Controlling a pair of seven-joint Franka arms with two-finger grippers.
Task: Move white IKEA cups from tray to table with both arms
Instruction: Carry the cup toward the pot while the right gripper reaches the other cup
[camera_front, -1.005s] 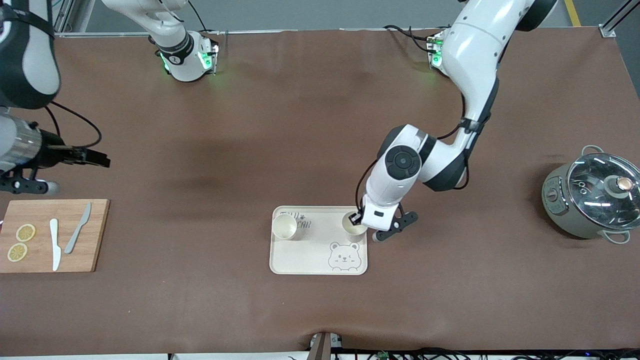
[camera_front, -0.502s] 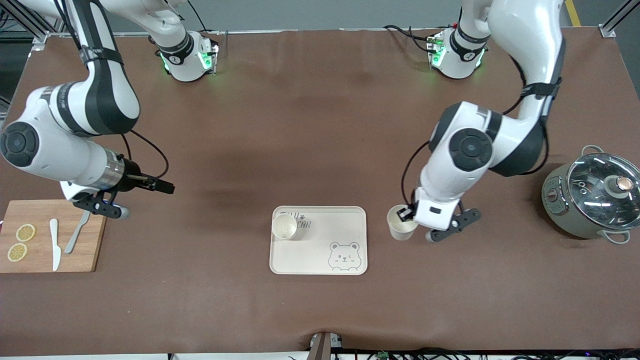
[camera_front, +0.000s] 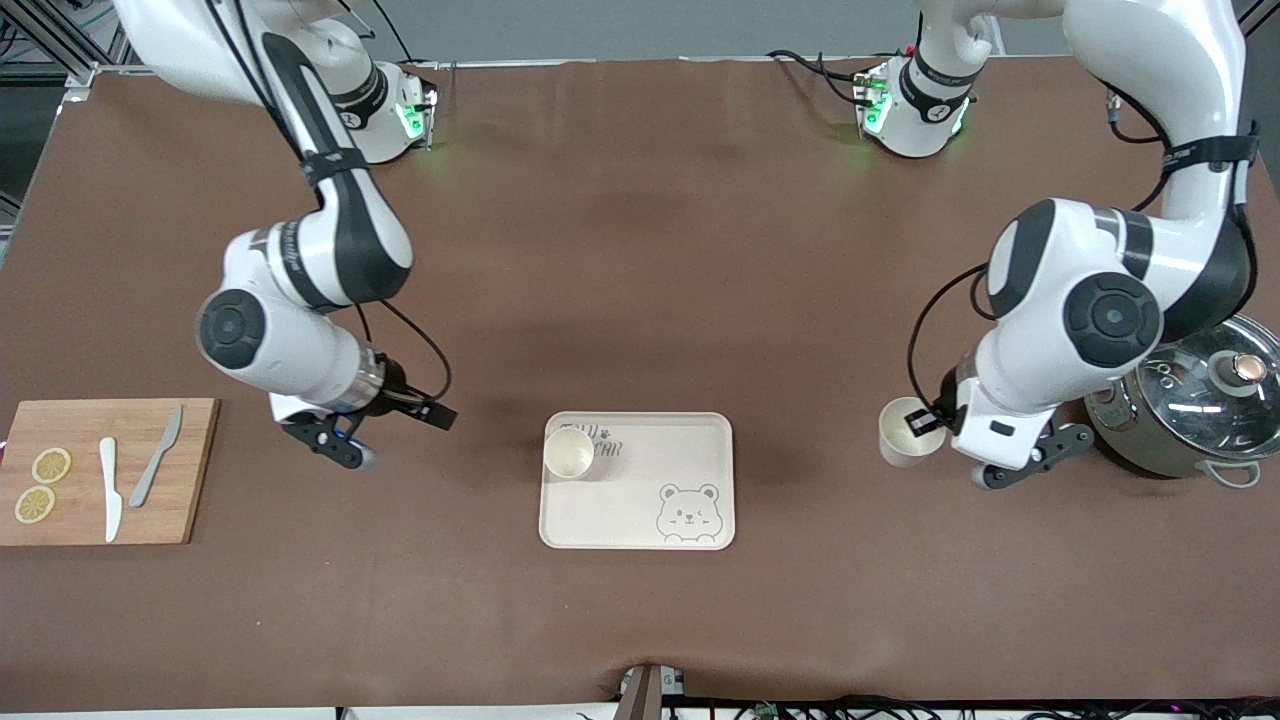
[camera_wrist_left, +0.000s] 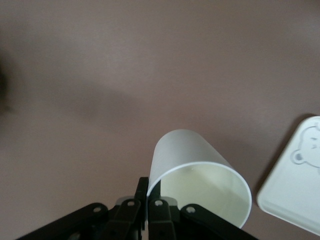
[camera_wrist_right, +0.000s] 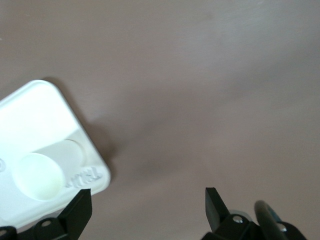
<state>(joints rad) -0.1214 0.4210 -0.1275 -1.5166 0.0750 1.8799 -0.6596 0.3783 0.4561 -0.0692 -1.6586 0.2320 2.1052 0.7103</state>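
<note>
Your left gripper (camera_front: 928, 428) clamped on one white cup's (camera_front: 903, 446) rim, one fingertip inside, one outside, over counter (camera_front: 640, 250) beside pot (camera_front: 1190, 400), right gripper (camera_front: 437, 415) fingers apart near tray (camera_front: 640, 520), second cup (camera_front: 568, 452) on it, lettering part-covered.

Brown table (camera_front: 640, 250) bears tray (camera_front: 637, 520), cutting board (camera_front: 190, 470) and lidded pot (camera_front: 1185, 400), all well apart

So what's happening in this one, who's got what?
Two white robot arms are moving small cream-white handleless cups off a cream bear-print tray onto the brown cloth table. The left gripper is shut on one cup's rim, holding it over bare table between the tray and a grey lidded cooking pot. The second cup sits on the tray. The right gripper is open over the table, between a bamboo cutting board and the tray.
</note>
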